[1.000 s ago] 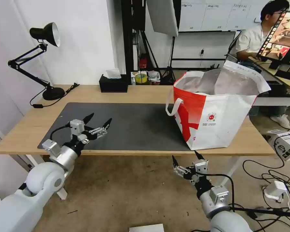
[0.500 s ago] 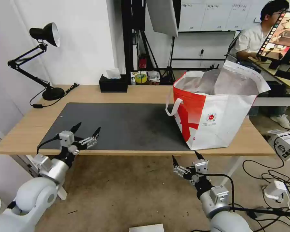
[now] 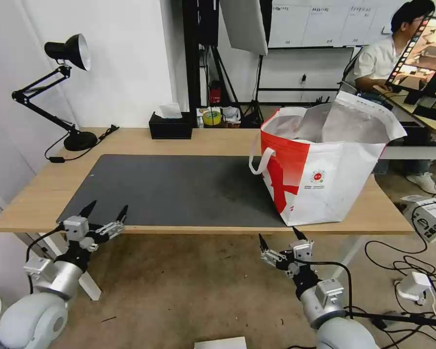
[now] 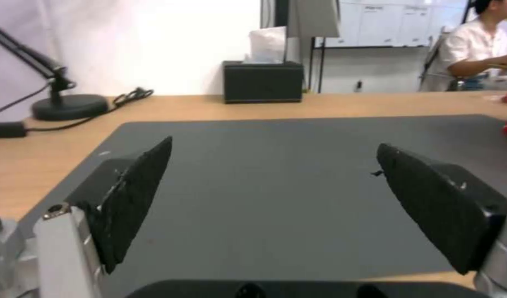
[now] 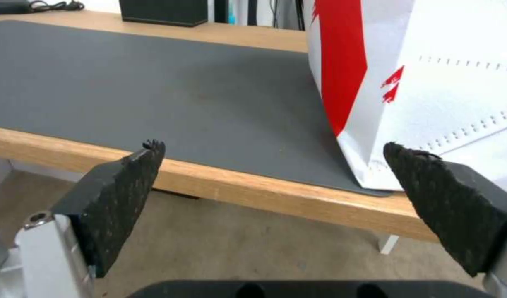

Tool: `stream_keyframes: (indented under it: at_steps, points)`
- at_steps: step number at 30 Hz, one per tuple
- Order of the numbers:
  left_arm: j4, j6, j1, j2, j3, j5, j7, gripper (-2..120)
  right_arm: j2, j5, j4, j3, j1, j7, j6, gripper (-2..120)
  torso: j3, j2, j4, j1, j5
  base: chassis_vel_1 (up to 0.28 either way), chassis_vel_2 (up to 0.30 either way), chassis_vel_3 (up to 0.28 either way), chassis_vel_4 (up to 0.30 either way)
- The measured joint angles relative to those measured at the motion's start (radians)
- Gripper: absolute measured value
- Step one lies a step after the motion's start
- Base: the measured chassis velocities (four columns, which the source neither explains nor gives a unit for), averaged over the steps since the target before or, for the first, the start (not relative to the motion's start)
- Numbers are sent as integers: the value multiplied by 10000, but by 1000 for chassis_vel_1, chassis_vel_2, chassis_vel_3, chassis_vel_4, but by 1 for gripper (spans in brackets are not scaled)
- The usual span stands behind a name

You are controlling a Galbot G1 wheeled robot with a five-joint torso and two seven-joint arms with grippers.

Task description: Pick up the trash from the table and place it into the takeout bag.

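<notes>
Two grippers, both at the near edge of the table (image 3: 38, 194) and both empty. Left gripper (image 3: 106, 213) at the table's near left corner, fingers spread wide, tips level with the front edge of the dark grey mat (image 3: 179, 189). Right gripper (image 3: 277, 237) just off the front edge near the takeout bag (image 3: 334, 179), fingers likewise spread wide. Takeout bag upright on the right end of the table, partly on the mat, mouth open, silver lining showing, white loop handle hanging on its left side. Black tissue box (image 3: 170, 127) at the far edge, black desk lamp (image 3: 68, 53) at the far left corner. Trash not visible on the tabletop; bag contents not discernible.
</notes>
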Motion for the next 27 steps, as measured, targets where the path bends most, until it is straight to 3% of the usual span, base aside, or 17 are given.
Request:
stream_keyframes:
  at_steps: [14,27]
  points:
    - [146,-441,1183,-817,-617,260,-112,100,0,0,0,0,0,0,0,100,0,0,0,0,1,0,0,0,0]
    - [308,-637,1377,-1220,-508,553,-113,100,0,0,0,0,0,0,0,100,0,0,0,1,1,0,0,0,0]
